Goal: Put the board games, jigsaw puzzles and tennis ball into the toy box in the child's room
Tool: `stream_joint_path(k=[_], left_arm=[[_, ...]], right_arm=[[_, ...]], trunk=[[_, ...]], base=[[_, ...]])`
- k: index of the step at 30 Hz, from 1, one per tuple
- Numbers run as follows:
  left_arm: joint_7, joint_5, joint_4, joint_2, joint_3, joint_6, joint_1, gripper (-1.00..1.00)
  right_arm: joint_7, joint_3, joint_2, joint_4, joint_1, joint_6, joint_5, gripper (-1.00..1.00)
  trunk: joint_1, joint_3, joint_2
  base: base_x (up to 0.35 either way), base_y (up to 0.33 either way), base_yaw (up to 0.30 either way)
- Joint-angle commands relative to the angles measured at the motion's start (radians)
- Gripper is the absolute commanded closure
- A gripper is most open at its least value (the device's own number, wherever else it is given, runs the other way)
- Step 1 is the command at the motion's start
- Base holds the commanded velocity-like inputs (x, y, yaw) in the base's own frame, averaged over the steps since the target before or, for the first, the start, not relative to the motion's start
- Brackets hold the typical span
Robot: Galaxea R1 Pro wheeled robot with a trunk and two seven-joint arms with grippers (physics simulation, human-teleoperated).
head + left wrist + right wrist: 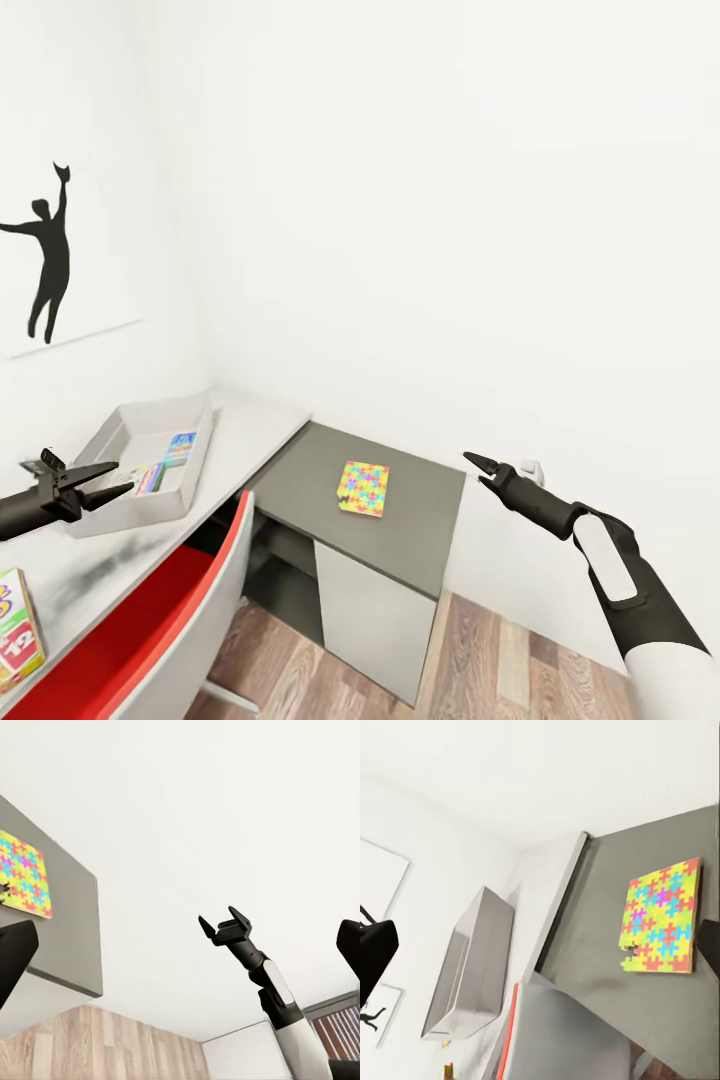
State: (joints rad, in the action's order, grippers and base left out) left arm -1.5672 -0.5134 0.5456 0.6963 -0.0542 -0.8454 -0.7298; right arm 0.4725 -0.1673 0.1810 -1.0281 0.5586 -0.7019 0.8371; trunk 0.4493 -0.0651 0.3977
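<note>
The light grey toy box [120, 425] stands on the pale table [100, 560] by the corner, with two flat colourful things [168, 462] lying inside. My left gripper [112, 483] hangs open just in front of the box's near rim, holding nothing. A board game [15, 628] with red number cards lies at the table's near left edge. One jigsaw puzzle [363, 488] [22, 874] [664, 916] lies flat on the low dark grey cabinet [420, 520]. My right gripper [482, 468] [223, 924] is open and empty, in the air to the right of the cabinet.
A red-seated chair [150, 620] is tucked under the table's front. White walls close the corner, with a black baseball-player print [45, 255] on the left wall. Wood-plank floor [500, 660] lies in front of the cabinet.
</note>
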Motion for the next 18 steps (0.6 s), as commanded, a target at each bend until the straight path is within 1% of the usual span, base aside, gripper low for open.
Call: stream_joint_path(k=[1, 18], left_arm=[[-0.004, -0.001, 0.000, 0.000, 0.001, -0.011, 0.000, -1.00], [-0.004, -0.001, 0.000, 0.000, 0.001, -0.011, 0.000, -1.00]], right_arm=[[0.001, -0.002, 0.000, 0.000, 0.001, -0.007, 0.002, -1.00], [0.001, -0.002, -0.001, 0.000, 0.001, -0.005, 0.002, -1.00]], trunk=[[0.001, -0.002, 0.002], [0.001, 0.009, 0.002]], base=[[0.000, 0.000, -0.277], [0.000, 0.000, -0.277]])
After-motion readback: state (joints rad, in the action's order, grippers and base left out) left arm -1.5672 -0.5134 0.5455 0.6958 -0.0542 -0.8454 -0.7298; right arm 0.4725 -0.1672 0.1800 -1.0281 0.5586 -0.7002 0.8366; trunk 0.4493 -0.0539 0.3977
